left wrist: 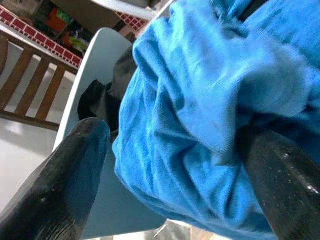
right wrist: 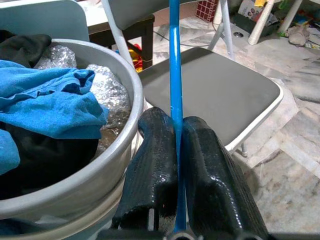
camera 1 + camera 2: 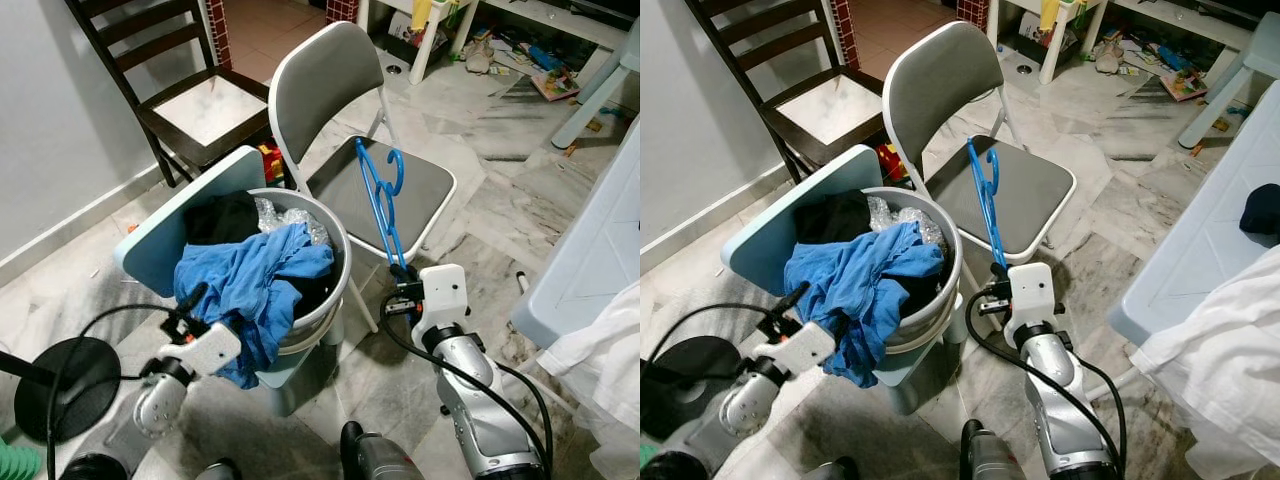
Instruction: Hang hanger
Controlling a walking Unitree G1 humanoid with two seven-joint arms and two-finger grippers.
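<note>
Blue hanger clamped in right gripper, long axis upright, hook out to the side; left gripper spread wide against blue cloth.

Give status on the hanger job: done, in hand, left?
Done: right pincer is shut on the blue hanger, held upright over the folding chair. In hand: left pincer is open around the blue shirt in the bucket. Left: shirt isn't on the hanger; nothing is hung.
</note>
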